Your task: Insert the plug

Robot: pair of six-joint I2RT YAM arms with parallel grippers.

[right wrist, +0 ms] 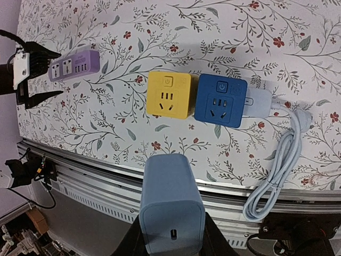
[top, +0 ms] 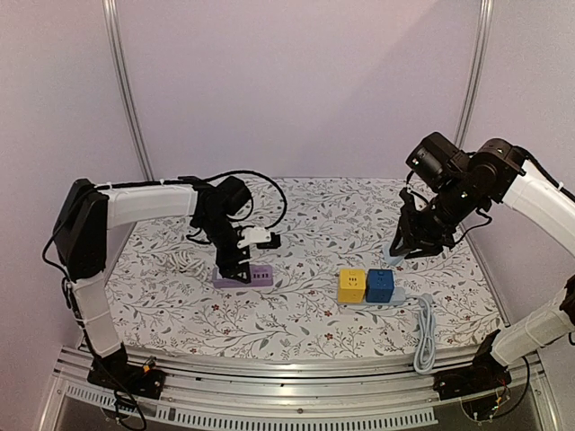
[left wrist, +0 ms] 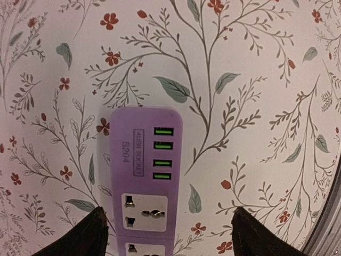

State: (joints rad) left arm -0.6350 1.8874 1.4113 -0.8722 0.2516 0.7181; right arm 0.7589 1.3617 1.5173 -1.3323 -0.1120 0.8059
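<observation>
Top view first: my right fingers [top: 415,235] pinch the pale blue plug [top: 395,250] above the counter [top: 305,224], at 1 o'clock from the blue cube [top: 380,285].

Left wrist view: my left fingers [left wrist: 88,237] stand spread, one each side of the purple strip [left wrist: 144,160].

Right wrist view: the plug's long axis runs 12 to 6, its far end pointing at 12, toward the yellow cube [right wrist: 169,101]. I judge I should steady the socket, then press straight, without tilt.
</observation>
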